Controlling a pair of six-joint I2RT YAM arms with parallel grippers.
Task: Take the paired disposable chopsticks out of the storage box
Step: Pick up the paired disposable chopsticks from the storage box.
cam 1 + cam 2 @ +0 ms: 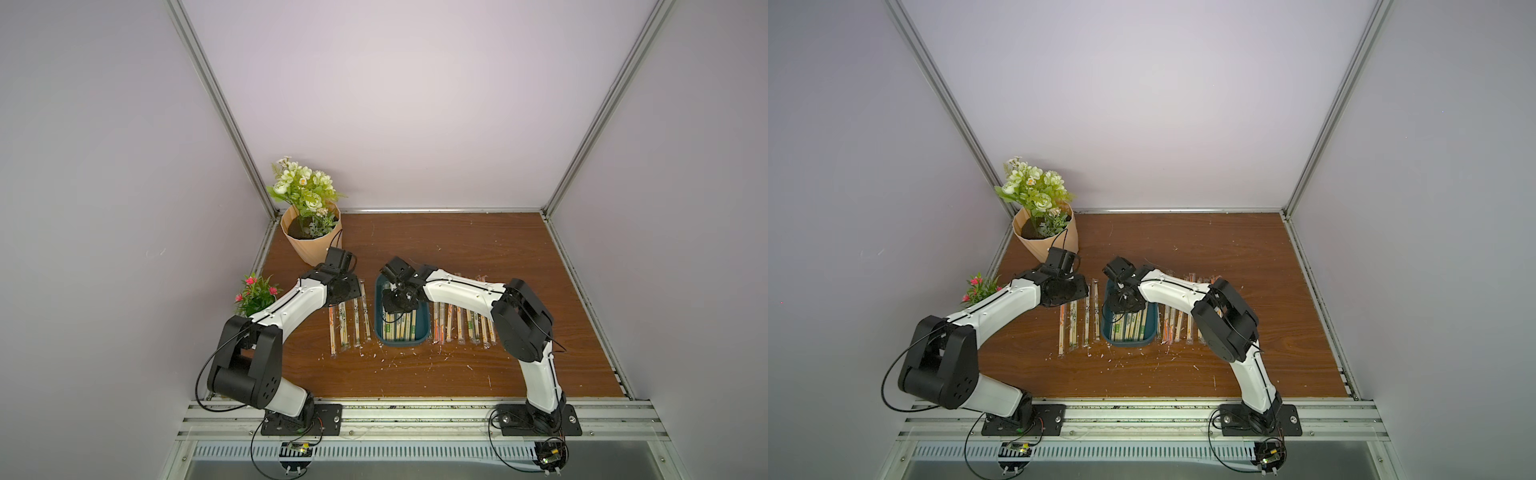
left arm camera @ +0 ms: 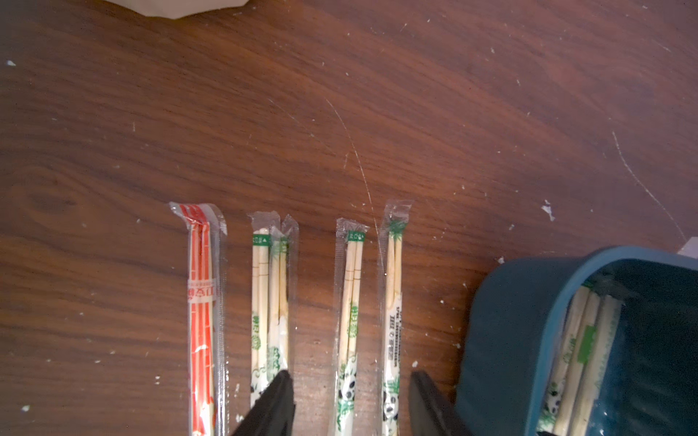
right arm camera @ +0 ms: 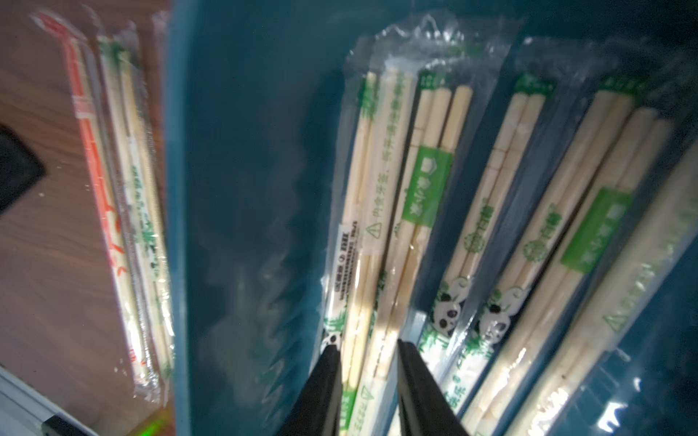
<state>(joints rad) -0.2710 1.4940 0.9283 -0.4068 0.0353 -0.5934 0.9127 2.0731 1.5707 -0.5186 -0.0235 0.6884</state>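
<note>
Paired disposable chopsticks (image 3: 381, 211): several sleeved pairs are still in the storage box (image 1: 420, 340), lying side by side along its length (part of the box floor shows bare). More pairs lie in rows on the surface (image 1: 457, 374) on both sides of the box, parallel to it. Key relation: in the right wrist view the sleeves run straight away from the right pincer (image 3: 369, 347), with their long axis passing between the jaws, so closure would act across the narrow width. One jaw stands on each side of what looks like two overlapping sleeves. I cannot tell whether they are already pressing. The right arm is clearly the nearer: elbow raised, forearm reaching in from the right, wrist pitched down into the far half of the box. The left pincer (image 2: 349, 375) hangs just beside the box over the left row, jaws spread and empty. Judgement: the next pick belongs to the right arm, and there is a risk of lifting two sleeves at once.
</note>
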